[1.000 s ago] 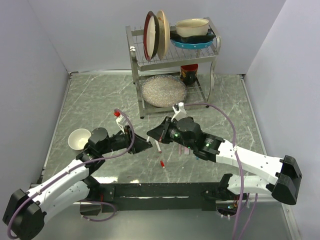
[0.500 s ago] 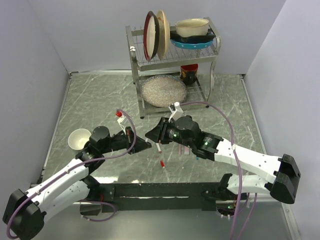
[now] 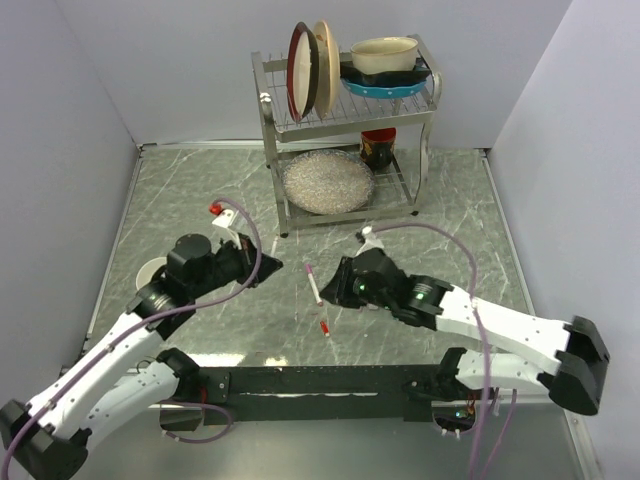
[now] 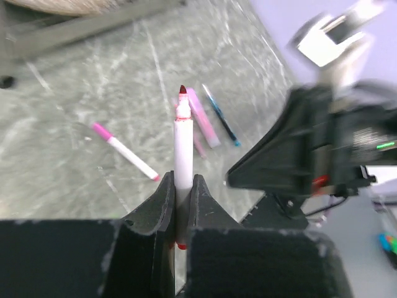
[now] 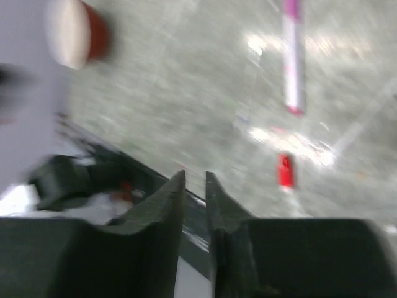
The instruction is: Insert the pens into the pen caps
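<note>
My left gripper is shut on a white-barrelled pen whose red tip points away from the wrist. In the top view this gripper hangs left of the table's middle. A white pen with a magenta end lies on the table, and a red pen cap lies just below it. My right gripper hovers right of them, jaws slightly apart and empty. The red cap shows ahead of its fingers. A pale pink pen and a dark blue pen lie side by side.
A metal dish rack with plates and a bowl stands at the back, a glass plate on its lower shelf. A white cup sits partly behind my left arm. The black base bar runs along the near edge.
The two grippers were tip to tip over the table's middle. My left gripper has drawn back to the left with the white pen; my right gripper has opened and swung down to the right.
</note>
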{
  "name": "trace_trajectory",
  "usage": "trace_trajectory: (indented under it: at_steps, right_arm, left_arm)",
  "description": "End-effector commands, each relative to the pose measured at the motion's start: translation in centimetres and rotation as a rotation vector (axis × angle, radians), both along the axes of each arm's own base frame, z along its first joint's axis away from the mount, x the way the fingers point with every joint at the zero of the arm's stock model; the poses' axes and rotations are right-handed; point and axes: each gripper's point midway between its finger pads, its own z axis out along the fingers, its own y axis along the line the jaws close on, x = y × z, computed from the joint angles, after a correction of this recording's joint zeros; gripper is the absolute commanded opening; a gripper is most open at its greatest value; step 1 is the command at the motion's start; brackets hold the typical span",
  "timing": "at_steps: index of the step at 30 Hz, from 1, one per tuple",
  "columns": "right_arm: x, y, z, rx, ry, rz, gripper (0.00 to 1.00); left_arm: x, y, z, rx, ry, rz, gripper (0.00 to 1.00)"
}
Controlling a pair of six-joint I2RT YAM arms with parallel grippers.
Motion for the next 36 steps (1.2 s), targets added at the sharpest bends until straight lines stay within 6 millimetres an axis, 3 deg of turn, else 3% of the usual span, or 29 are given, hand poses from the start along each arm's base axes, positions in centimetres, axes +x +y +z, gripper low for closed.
trace_trajectory:
  at_steps: [1, 5, 6, 7, 9, 14, 18, 27, 36]
  right_arm:
    - [-2.0, 0.4, -5.9, -0.111, 0.140, 0.066, 0.18]
    - [-4.0, 2.7, -8.2, -0.158, 0.206, 0.169, 0.06]
    - [-4.9, 2.9, -9.9, -0.218, 0.241, 0.192, 0.02]
    - [-4.9, 3.4, -10.0, -0.232, 0.250, 0.194, 0.00]
    - [-5.7, 3.7, -11.9, -0.300, 0.293, 0.208, 0.00]
    - [-6.3, 3.3, -14.5, -0.383, 0.346, 0.189, 0.00]
    - [-6.0, 1.6, -16.1, -0.466, 0.355, 0.140, 0.00]
    - [-3.7, -3.3, -17.3, -0.656, 0.321, 0.004, 0.00]
    - [-1.6, -5.9, -16.0, -0.731, 0.272, -0.059, 0.00]
  left_arm:
    - [0.1, 2.7, 2.1, 0.025, -0.133, 0.096, 0.01]
    - [-0.1, 4.1, 2.7, 0.006, -0.184, 0.161, 0.01]
    - [-0.2, 4.4, 3.1, 0.002, -0.198, 0.175, 0.01]
    - [-0.1, 4.8, 3.2, 0.004, -0.202, 0.191, 0.01]
    - [0.0, 5.2, 3.5, 0.002, -0.214, 0.216, 0.01]
    - [-0.2, 5.0, 3.6, 0.000, -0.216, 0.199, 0.01]
    - [-0.1, 5.0, 3.4, 0.010, -0.211, 0.202, 0.01]
    - [-0.1, 4.9, 3.2, 0.009, -0.204, 0.195, 0.01]
    - [-0.1, 4.7, 3.2, 0.010, -0.202, 0.189, 0.01]
